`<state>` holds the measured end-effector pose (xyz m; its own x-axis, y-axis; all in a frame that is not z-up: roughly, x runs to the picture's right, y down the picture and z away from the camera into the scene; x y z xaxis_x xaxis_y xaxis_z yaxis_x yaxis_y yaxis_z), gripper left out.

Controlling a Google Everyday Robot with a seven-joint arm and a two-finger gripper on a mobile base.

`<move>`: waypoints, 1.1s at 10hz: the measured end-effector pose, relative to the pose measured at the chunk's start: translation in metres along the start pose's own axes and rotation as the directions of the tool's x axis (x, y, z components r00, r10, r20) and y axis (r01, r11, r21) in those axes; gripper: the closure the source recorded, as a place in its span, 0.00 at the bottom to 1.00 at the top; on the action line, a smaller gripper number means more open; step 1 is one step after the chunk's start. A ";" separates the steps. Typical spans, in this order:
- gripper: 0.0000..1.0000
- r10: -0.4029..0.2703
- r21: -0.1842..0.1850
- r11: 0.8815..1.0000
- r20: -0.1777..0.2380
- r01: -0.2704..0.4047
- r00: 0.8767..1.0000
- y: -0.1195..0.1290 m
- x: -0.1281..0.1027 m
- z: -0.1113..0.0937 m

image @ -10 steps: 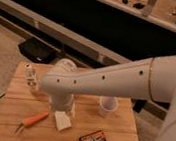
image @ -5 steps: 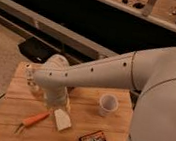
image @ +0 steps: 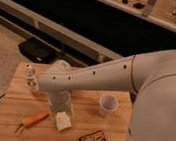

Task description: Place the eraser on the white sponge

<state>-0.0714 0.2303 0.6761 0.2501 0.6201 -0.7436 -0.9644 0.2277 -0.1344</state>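
**Gripper above the sponge, eraser apart on the table**

Down over the left-middle of the table (image: pixel 15 104): the gripper (image: pixel 60 110), at the end of the white arm (image: pixel 100 77) reaching in from the right. Directly above the sponge (image: pixel 63 122); how near its top face, and whether in contact, not to be told. How far open, likewise not to be told, the tip being lost against the wrist's own bulk. No hold on the eraser (image: pixel 92 139), at any rate.

Flat on the wood near the front edge, label up: that eraser, to the right of the sponge and clear of it, with bare table between. Long axis on a slant, from lower left up to upper right in the camera view, the upper-right end pointing well to the right of the cup (image: pixel 107 104). Black at the edges, orange-red in the middle.

Sponge flat too, pale, its long axis running roughly away from the camera.

Left of the sponge, near it but not touching: carrot (image: pixel 35 120), on a slant much like the eraser's, green stem at the lower-left end. Cup upright behind the eraser, apart from it. Small bottle (image: pixel 30 75) upright near the table's far-left corner, just beside the arm's bend
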 end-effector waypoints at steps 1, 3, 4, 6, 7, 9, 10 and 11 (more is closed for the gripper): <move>0.35 -0.004 -0.004 1.000 -0.005 0.004 1.000 -0.002 0.002 0.004; 0.35 -0.003 -0.010 1.000 -0.018 0.003 1.000 -0.012 0.009 0.017; 0.35 0.004 -0.015 1.000 -0.024 -0.004 1.000 -0.017 0.014 0.023; 0.35 0.020 -0.026 0.999 -0.028 -0.021 0.999 -0.026 0.022 0.032; 0.35 0.034 -0.027 0.999 -0.030 -0.035 0.999 -0.031 0.026 0.036; 0.35 0.062 -0.018 0.998 -0.028 -0.063 0.998 -0.042 0.033 0.044; 0.35 0.073 -0.013 0.997 -0.026 -0.073 0.997 -0.045 0.034 0.047; 0.35 0.087 -0.006 0.996 -0.023 -0.087 0.996 -0.049 0.035 0.049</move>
<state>-0.0109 0.2781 0.6888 0.1636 0.6199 -0.7674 -0.9829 0.1688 -0.0731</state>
